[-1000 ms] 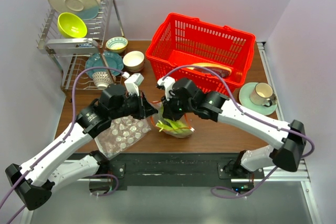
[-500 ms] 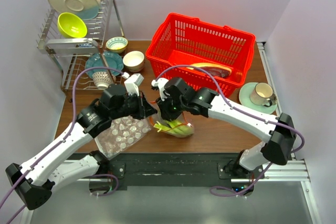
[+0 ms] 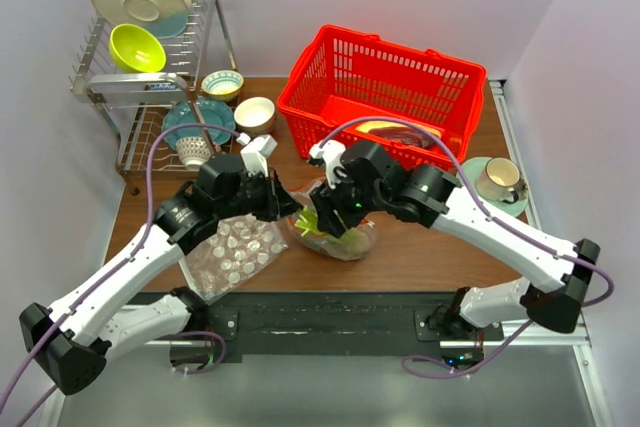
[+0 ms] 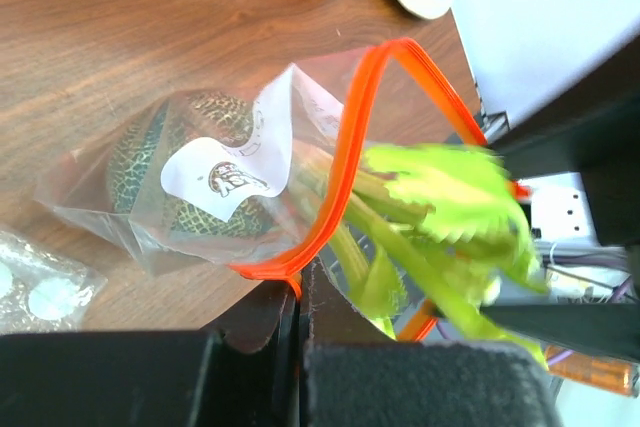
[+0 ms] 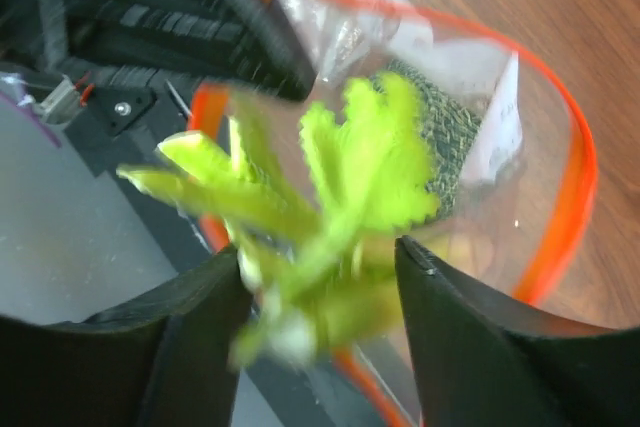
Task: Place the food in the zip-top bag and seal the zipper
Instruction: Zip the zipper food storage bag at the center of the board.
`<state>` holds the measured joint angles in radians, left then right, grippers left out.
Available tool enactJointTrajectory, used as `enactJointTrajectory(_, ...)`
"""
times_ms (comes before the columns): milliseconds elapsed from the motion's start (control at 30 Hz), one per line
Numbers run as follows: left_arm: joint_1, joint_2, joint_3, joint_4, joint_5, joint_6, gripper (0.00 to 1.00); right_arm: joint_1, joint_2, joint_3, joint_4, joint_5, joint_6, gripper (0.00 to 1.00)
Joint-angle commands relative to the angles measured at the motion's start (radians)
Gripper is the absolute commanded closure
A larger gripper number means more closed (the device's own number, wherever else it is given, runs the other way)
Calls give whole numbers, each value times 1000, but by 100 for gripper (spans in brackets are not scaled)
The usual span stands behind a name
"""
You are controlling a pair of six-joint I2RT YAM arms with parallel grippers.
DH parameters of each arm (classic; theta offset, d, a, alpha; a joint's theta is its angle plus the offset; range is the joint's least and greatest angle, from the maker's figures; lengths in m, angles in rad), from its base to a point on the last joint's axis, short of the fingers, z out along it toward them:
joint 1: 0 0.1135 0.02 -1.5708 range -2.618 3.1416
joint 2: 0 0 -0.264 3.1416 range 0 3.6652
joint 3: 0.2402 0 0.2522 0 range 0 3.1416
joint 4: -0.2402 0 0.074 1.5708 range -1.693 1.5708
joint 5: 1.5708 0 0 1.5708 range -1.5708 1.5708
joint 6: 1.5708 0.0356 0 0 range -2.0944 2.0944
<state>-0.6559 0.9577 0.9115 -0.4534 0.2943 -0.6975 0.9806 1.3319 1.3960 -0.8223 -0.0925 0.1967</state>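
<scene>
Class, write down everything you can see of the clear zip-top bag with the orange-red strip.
The zip-top bag is crinkly clear plastic with a white printed label. Its orange-red zipper is unsealed, the mouth gaping in a loop. It hangs over the wooden table. A dark green ball sits inside; light-green stalks are at the mouth. The left gripper has its jaws shut on the rim.

The zip-top bag (image 4: 90, 197) is clear, glossy, crinkled plastic with a smooth orange-red plastic zipper (image 4: 345, 162), the ball (image 4: 215, 107) has a rough netted dark green skin, the stalks (image 4: 450, 197) look matt, and the bench (image 4: 120, 27) is smooth brown grained wood.
</scene>
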Motion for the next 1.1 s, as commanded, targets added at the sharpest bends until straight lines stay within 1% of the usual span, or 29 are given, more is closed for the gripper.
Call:
enactJointTrajectory(0, 59, 3, 7, 68, 85, -11, 100, 1, -112, 28, -40, -1, -17, 33)
enactJointTrajectory(33, 65, 3, 9, 62, 88, -10, 100, 1, -138, 17, -28, 2, -16, 29)
enactJointTrajectory(133, 94, 13, 9, 52, 112, 0, 100, 0, -238, -34, 6, 26, -16, 25)
enactJointTrajectory(200, 114, 18, 0, 50, 123, 4, 100, 0, -314, -81, 23, 48, -19, 24)
enactJointTrajectory(233, 121, 21, -2, 50, 134, 4, 100, 0, -339, -101, 43, 54, -23, 25)
enactJointTrajectory(300, 131, 23, -3, 48, 140, 7, 100, 0, -419, -176, 66, 51, -43, 30)
enactJointTrajectory(333, 134, 23, -5, 47, 141, 7, 100, 0, -454, -210, 107, 43, -51, 32)
enactJointTrajectory(367, 136, 23, -5, 47, 143, 7, 100, 0, -485, -295, 138, 28, -65, 36)
enactJointTrajectory(400, 137, 23, -5, 45, 143, 9, 100, 0, -517, -346, 175, 17, -65, 37)
enactJointTrajectory(433, 139, 24, -3, 45, 144, 9, 100, -2, -590, -395, 260, 11, -65, 37)
enactJointTrajectory(467, 139, 24, -2, 47, 144, 9, 100, 0, -618, -490, 300, 1, -57, 37)
enactJointTrajectory(533, 141, 27, -3, 44, 151, 9, 100, 0, -683, -566, 407, -24, -54, 37)
enactJointTrajectory(567, 141, 29, -3, 44, 151, 9, 100, 1, -686, -618, 432, -36, -54, 37)
enactJointTrajectory(633, 141, 29, 1, 39, 154, 9, 100, 1, -671, -634, 478, -101, -52, 39)
enactJointTrajectory(700, 141, 27, 1, 36, 154, 9, 100, 1, -610, -628, 485, -49, -57, 45)
enactJointTrajectory(733, 141, 24, 3, 36, 151, 9, 100, 0, -571, -624, 489, -38, -74, 46)
enactJointTrajectory(800, 141, 23, 3, 32, 149, 9, 100, 1, -553, -627, 523, -9, -74, 50)
enactJointTrajectory(900, 142, 15, 0, 24, 146, 10, 100, 1, -568, -652, 586, 22, -63, 55)
enactJointTrajectory(933, 142, 15, -2, 24, 147, 12, 100, 1, -573, -658, 597, 34, -62, 60)
enactJointTrajectory(967, 142, 13, -2, 22, 147, 12, 100, 1, -580, -657, 603, 37, -62, 72)
enactJointTrajectory(1033, 144, 15, 6, 12, 149, 18, 100, 1, -577, -638, 600, 31, -66, 100)
enactJointTrajectory(1067, 145, 19, 13, 2, 147, 30, 100, 1, -577, -625, 586, 27, -68, 100)
